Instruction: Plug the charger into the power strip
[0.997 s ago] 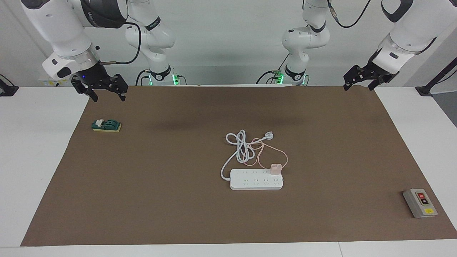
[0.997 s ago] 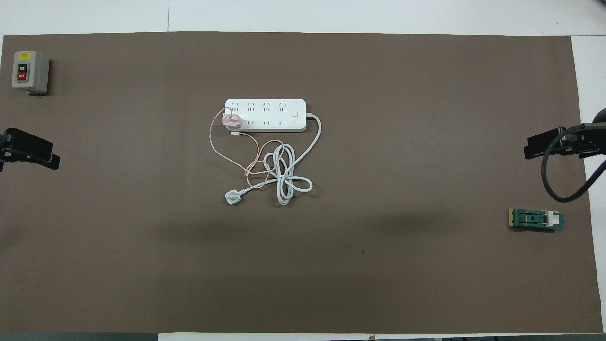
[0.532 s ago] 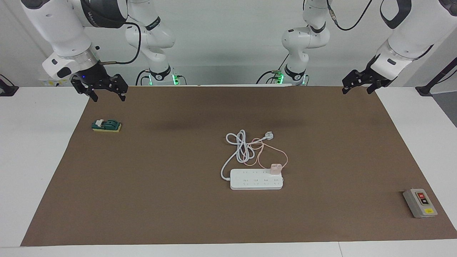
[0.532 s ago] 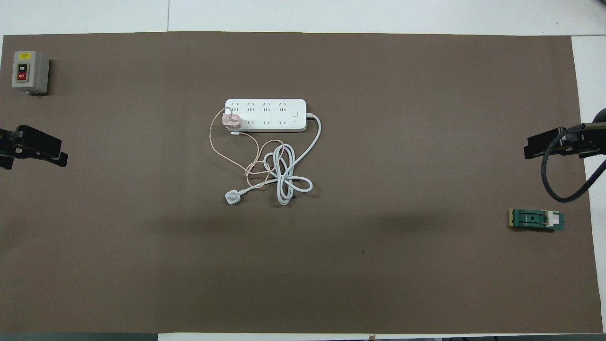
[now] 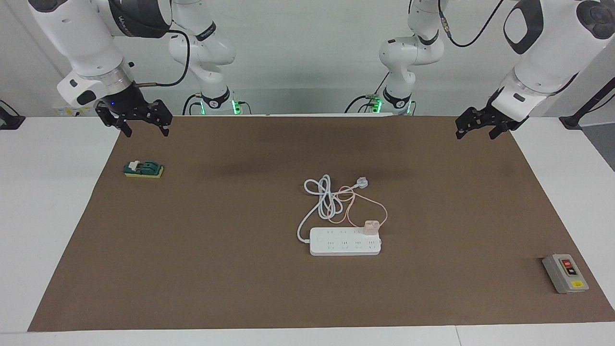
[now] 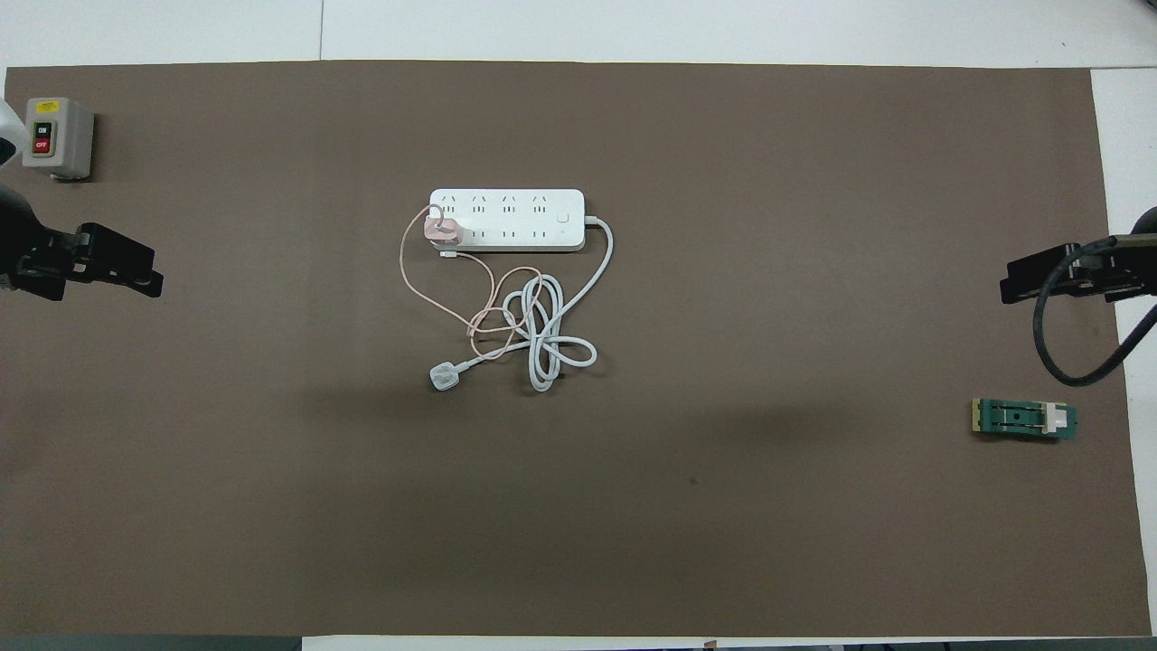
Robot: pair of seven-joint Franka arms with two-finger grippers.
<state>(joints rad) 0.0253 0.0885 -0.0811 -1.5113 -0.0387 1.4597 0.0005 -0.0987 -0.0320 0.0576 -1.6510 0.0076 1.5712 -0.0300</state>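
charger (image 5: 370, 227) on power strip (image 5: 345, 241), well apart from both empty grippers.

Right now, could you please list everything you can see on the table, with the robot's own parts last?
power strip: one, white, mid-mat, its thick white cord coiled nearer the robots.
charger: one, pale pink, on the strip's end socket toward the left arm, thin pinkish cable looped beside it.
button box: one, grey with red and yellow, mat corner at the left arm's end.
green block: one, green on yellow base, at the right arm's end.
mat: one, brown.
left end effector: open, over the mat's edge.
right end effector: open, over the mat's edge, waiting.
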